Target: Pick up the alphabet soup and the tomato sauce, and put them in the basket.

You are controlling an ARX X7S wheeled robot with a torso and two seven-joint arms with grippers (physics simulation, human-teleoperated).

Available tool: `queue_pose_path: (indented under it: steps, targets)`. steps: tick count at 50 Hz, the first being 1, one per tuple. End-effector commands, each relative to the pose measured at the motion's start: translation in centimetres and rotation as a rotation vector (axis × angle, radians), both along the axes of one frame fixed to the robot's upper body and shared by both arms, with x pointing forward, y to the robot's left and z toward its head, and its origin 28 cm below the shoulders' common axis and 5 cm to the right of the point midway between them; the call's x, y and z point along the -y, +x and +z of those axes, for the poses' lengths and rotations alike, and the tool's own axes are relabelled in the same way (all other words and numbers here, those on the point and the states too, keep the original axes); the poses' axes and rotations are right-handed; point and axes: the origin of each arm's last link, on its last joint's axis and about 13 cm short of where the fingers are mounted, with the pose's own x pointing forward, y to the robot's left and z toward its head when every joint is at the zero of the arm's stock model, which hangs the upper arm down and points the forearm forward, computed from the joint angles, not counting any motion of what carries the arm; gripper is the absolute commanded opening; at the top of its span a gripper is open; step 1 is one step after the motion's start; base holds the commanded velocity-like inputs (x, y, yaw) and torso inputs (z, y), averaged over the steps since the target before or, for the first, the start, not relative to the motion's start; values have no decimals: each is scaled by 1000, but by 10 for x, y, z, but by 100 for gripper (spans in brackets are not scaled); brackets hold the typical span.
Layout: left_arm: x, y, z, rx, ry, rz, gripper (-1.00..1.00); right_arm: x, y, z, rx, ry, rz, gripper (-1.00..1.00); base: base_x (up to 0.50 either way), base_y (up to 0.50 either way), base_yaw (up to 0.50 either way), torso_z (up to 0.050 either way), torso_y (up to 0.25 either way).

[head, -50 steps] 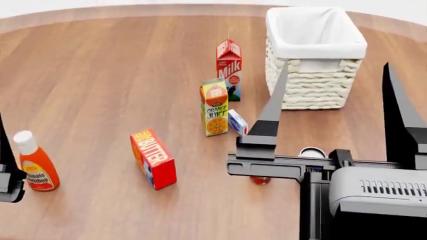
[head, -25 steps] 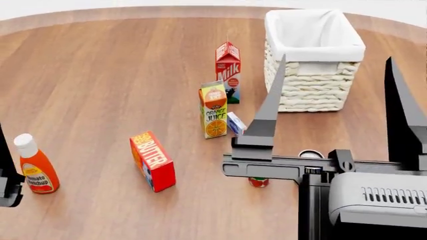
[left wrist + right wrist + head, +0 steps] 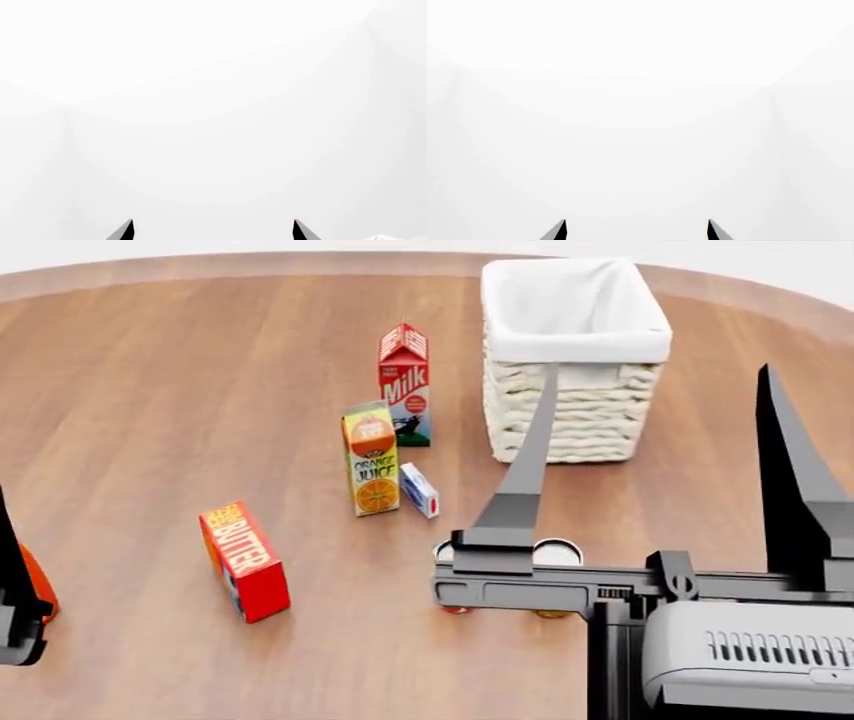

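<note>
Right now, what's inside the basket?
Only the white cloth lining shows inside the basket; no can is visible. Its near wall hides the bottom, so that part cannot be checked.

the right claw is held wide open above the tabletop, with nothing between its fingers in the right wrist view. beyond its left finger the basket stands open at the top. left of that finger the orange juice carton, the milk carton and a small box are clustered. two cans are mostly hidden under the claw's base. bare wood lies between the butter box and the claw.
</note>
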Motion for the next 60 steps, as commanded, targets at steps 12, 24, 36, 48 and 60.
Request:
queue_pose_path:
  steps: [12, 24, 36, 48, 60]
  targets:
    - [0, -3, -5, -5, 1, -7, 100, -1, -1, -1, 1, -16, -5, 100, 0, -206, 0, 0, 0]
    - [0, -3, -4, -3, 4, -8, 100, -1, -1, 1, 2, -27, -13, 100, 89, 0, 0, 0, 0]
    - [0, -3, -4, -3, 6, -9, 100, -2, -1, 2, 5, -27, -9, 100, 306, 0, 0, 0, 0]
    - [1, -3, -5, -1, 6, -7, 100, -2, -1, 1, 1, -31, -6, 100, 316, -68, 0, 0, 0]
    - [1, -4, -6, -2, 5, -9, 100, -3, -2, 0, 2, -38, -7, 100, 317, -44, 0, 0, 0]
